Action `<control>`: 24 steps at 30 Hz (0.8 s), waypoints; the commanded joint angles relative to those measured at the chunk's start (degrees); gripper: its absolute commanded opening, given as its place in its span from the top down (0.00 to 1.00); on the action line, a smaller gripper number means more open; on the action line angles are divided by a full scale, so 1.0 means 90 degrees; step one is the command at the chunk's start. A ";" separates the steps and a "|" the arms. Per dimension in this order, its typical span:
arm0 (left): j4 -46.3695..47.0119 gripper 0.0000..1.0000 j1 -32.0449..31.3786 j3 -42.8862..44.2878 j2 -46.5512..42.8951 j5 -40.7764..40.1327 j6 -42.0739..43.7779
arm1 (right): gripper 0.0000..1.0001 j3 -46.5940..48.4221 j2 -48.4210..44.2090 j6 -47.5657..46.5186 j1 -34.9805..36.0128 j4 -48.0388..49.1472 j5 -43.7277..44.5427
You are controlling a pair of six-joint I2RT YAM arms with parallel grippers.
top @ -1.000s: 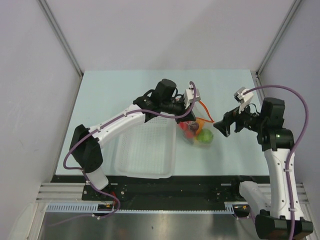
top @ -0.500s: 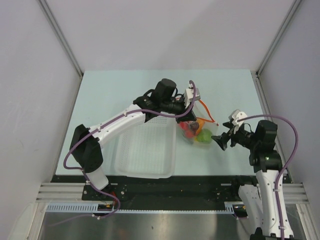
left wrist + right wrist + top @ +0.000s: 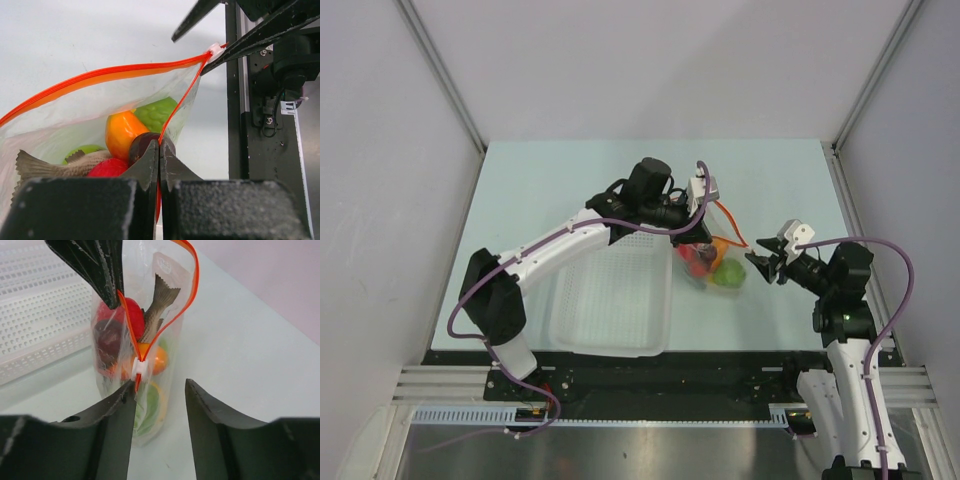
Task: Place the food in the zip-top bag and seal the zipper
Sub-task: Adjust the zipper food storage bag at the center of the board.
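The zip-top bag (image 3: 712,264) hangs upright, clear, with the food inside: a grey fish (image 3: 159,302), a red fruit (image 3: 134,311), an orange fruit (image 3: 120,132) and a green fruit (image 3: 158,113). Its mouth is open, and the orange-red zipper (image 3: 100,75) runs along it to a small white tab (image 3: 139,369). My left gripper (image 3: 693,236) is shut on one end of the zipper strip. My right gripper (image 3: 160,384) stands open at the other end. The tab sits between its jaws, close against the left finger.
A white perforated basket (image 3: 610,300) lies to the left of the bag, under the left arm. The pale green table (image 3: 570,180) is bounded by grey walls at the back and sides.
My right gripper has come down and in towards the bag's tab, and its jaws have narrowed. The left gripper and the bag have stayed in place.
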 commanded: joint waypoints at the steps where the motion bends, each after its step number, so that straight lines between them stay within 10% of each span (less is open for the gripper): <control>1: 0.0300 1.00 0.0048 -0.0012 -0.0171 0.0205 -0.0085 | 0.58 0.0138 0.0072 -0.0222 0.0187 0.0324 -0.0209; 4: 0.0272 1.00 0.0048 0.0027 -0.0161 0.0196 -0.0076 | 0.71 0.0147 0.0082 -0.0427 0.0324 0.0217 -0.0131; 6: 0.0233 1.00 0.0038 0.0027 -0.0200 0.0166 -0.0037 | 1.00 0.0157 0.0062 -0.0516 0.0382 0.0119 -0.0082; 13: 0.0125 0.61 -0.0079 0.0164 -0.0784 -0.0018 0.1305 | 1.00 0.0147 -0.0182 -0.0702 0.0382 0.0021 -0.0004; 24: -0.0999 0.48 -0.1143 0.0808 -0.0640 -0.0430 0.4036 | 1.00 0.0362 -0.0260 -0.0985 0.0665 -0.0281 -0.0062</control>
